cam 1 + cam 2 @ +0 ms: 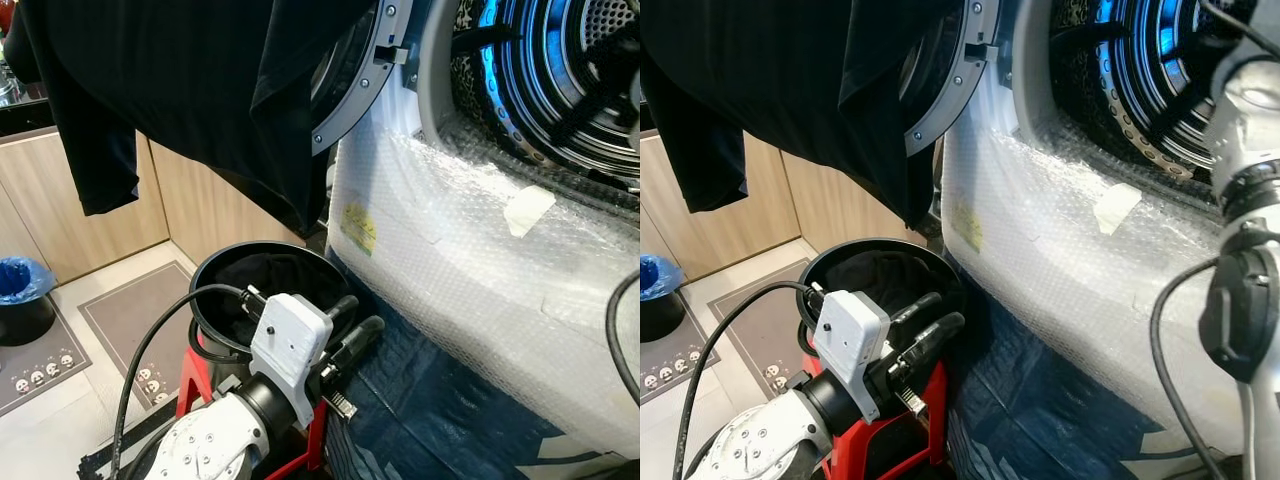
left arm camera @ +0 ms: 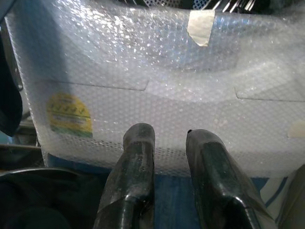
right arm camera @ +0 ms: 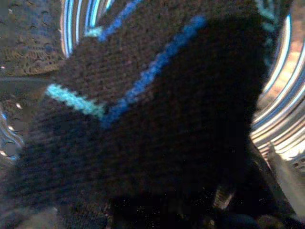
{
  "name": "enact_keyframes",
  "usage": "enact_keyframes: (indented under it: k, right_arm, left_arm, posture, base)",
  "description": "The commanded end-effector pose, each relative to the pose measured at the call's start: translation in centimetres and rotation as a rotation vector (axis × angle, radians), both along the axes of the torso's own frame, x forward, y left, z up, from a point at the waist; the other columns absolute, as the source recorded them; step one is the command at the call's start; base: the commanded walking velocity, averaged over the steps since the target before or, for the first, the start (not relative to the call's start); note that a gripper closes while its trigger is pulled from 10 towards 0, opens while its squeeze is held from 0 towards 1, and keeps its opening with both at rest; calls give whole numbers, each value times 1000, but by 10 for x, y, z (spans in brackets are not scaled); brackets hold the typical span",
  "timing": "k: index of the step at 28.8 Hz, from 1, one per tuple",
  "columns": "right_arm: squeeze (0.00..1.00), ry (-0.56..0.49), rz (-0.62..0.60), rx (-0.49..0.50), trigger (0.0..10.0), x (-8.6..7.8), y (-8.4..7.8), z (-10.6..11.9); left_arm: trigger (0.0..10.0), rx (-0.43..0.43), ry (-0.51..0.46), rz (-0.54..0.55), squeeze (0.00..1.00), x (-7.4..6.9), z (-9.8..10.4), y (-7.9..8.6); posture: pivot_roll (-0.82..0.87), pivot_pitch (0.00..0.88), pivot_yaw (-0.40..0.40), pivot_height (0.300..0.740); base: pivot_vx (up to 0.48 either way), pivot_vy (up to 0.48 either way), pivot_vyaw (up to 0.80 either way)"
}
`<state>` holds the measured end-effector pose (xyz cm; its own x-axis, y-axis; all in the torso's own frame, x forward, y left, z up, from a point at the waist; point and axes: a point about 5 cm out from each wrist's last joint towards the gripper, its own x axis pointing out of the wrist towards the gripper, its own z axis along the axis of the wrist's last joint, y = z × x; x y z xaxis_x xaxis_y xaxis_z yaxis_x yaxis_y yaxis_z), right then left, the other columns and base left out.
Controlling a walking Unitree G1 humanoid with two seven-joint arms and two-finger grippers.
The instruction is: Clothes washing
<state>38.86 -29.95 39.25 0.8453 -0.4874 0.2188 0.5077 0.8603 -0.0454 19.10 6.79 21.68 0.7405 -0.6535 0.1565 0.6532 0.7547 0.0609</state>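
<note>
The washing machine's open drum [image 1: 560, 60] is at the upper right, its front wrapped in bubble wrap [image 1: 480, 270]. My right arm [image 1: 1240, 200] reaches up to the drum. In the right wrist view a dark knit cloth with blue and teal stripes [image 3: 143, 119] hangs close before the camera with the drum's metal behind it, and the right gripper is shut on it. My left gripper [image 1: 363, 312] is open and holds nothing, low beside a round black basket [image 1: 215, 265] with dark clothes in it [image 1: 250, 275]. Its fingers [image 2: 138, 157] point at the wrapped washer front.
A black garment [image 1: 180, 80] hangs over the open washer door [image 1: 350, 90] at the upper left. The basket sits on a red stand [image 1: 195, 375]. Blue sheeting [image 1: 420, 400] covers the floor by the washer. A blue-lined bin [image 1: 20, 285] and a mat [image 1: 130, 320] lie to the left.
</note>
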Motion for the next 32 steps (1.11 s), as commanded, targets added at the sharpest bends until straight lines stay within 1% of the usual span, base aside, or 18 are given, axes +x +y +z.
enact_keyframes:
  k: [1,4,9,10,14,19,22,23,26,30,32]
  right_arm:
    - [0,-11,-22,-13,10000,-6,-13,3]
    - [0,-13,-45,-39,10000,-14,-26,6]
    - [0,-24,-26,-33,10000,-17,-30,8]
    - [1000,-24,-13,-23,10000,-16,-30,8]
    - [1000,-18,-5,-39,10000,-15,-28,9]
    - [1000,-16,7,-18,10000,-15,-26,10]
    - [1000,-6,18,-26,10000,-14,-23,11]
    - [1000,20,35,-39,10000,-11,-19,10]
    - [1000,39,52,-35,10000,-10,-17,8]
    - [1000,77,90,-71,10000,-6,-9,7]
    - [1000,91,119,-56,10000,-4,-6,5]
  left_arm:
    - [10000,-11,-16,-11,0,-5,5,-2]
    - [10000,-15,-14,-7,0,-5,4,-2]
    - [10000,-16,-16,-18,0,-4,5,-2]
    - [10000,-13,-20,-23,0,-3,5,-2]
    - [10000,-14,-20,-26,0,-2,6,-2]
    - [10000,-14,-20,-30,0,-1,6,-3]
    - [10000,-13,-22,-31,0,-1,6,-3]
    - [10000,-15,-21,-32,0,-1,6,-3]
    - [10000,-15,-20,-33,0,-1,6,-3]
    - [10000,-19,-18,-30,0,-2,6,-3]
    - [10000,-20,-16,-31,0,-2,6,-4]
  posture:
    - [120,53,-168,740]
    - [110,53,-168,740]
    - [94,48,-159,740]
    - [88,47,-154,740]
    - [85,46,-152,740]
    - [81,45,-150,740]
    - [81,46,-149,740]
    - [79,48,-150,740]
    - [78,50,-151,740]
    - [73,53,-157,740]
    - [73,55,-158,740]
  base:
    - [0,0,0]
    - [0,0,0]
    - [0,0,0]
    - [0,0,0]
    - [0,0,0]
    - [0,0,0]
    - [0,0,0]
    - [0,0,0]
    - [0,0,0]
    - [0,0,0]
    - [0,0,0]
